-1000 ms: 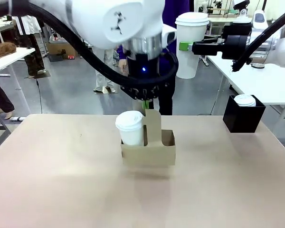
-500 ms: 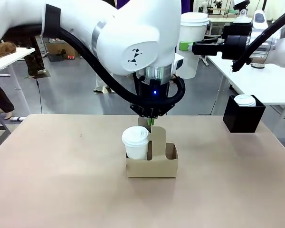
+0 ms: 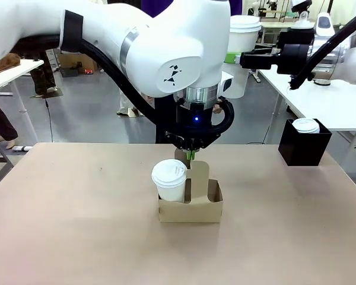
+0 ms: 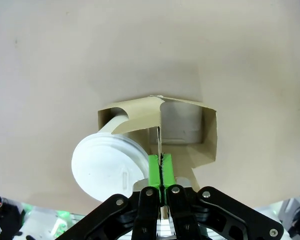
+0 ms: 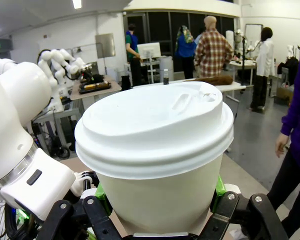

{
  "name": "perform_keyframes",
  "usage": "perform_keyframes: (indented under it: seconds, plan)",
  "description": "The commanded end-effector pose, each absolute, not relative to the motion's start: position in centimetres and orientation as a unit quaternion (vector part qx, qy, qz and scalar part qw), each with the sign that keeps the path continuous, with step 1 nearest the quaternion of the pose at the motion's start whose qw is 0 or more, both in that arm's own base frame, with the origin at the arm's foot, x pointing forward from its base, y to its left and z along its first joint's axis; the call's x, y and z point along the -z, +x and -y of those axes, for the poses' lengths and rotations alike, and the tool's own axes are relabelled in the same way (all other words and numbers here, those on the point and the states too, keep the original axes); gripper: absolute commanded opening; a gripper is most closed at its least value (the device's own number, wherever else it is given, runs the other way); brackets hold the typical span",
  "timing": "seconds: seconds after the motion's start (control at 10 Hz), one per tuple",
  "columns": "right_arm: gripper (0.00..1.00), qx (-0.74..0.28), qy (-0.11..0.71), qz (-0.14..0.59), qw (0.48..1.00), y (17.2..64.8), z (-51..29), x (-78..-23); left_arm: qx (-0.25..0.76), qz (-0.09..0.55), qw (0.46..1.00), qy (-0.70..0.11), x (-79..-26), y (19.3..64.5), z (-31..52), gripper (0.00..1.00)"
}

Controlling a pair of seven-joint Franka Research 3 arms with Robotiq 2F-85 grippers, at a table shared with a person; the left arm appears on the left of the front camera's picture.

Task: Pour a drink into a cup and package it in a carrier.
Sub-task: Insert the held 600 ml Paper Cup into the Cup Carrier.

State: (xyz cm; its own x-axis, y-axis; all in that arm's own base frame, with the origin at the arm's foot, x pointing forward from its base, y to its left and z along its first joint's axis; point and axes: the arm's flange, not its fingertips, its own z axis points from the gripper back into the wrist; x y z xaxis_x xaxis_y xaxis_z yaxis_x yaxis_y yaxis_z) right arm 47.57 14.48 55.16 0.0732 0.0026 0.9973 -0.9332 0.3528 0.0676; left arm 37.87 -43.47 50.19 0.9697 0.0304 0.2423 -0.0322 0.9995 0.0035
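Left claw (image 3: pixel 190 155) shut tight on the upright centre handle of the carrier (image 3: pixel 190 209), green pads (image 4: pixel 154 169) pressed flat together with only the thin cardboard edge between them. Carrier of plain brown cardboard: a low open-topped box, one pocket on each side of the handle, near the middle of the beige counter (image 3: pixel 77 225), base apparently down on the surface. In the pocket toward the robot's left, a white paper cup (image 3: pixel 169 178) — tapered, unprinted, capped with a white domed sip lid, upright, rising well above the carrier wall and just beside the handle. Other pocket open to the left wrist view, its cardboard floor and inner walls on show. Right claw (image 3: pixel 231 58) held high above the counter's far right side, closed around a second lidded cup (image 5: pixel 155 150), green pads against opposite sides of its wall. Same plain white paper there, upright, with a raised lid rim and a small sip slot near one edge. At the counter's far right corner, a black square box (image 3: pixel 302 151) with a third white lid (image 3: pixel 306 125) poking out of its top. Beyond the counter, a person in a purple top (image 5: pixel 296 115) — one hand hanging at the side.
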Motion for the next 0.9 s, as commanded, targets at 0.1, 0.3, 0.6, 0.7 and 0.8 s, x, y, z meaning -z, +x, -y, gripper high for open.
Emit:
perform_keyframes:
  seconds: [0.1, 0.3, 0.6, 0.7, 0.8]
  plan:
    - [0.84, -0.386, 0.412, 0.562, 0.605, 47.4, -14.7, -55.4, -0.016, 0.122, 0.992, 0.004, -50.2, 37.9, 43.5, 0.02]
    - [0.84, -0.386, 0.412, 0.562, 0.605, 47.4, -14.7, -55.4, 0.009, 0.113, 0.994, -0.001, -51.7, 37.9, 42.6, 0.60]
    - [0.84, -0.381, 0.451, 0.513, 0.623, 50.9, -10.5, -54.6, 0.052, 0.082, 0.995, -0.031, -55.7, 36.6, 39.4, 0.64]
    - [0.84, -0.380, 0.477, 0.491, 0.622, 52.0, -8.3, -54.1, 0.072, 0.074, 0.994, -0.039, -56.9, 35.9, 38.1, 1.00]
    - [0.84, -0.378, 0.510, 0.471, 0.613, 52.8, -6.1, -53.7, 0.107, 0.065, 0.991, -0.040, -58.2, 35.4, 36.5, 0.96]
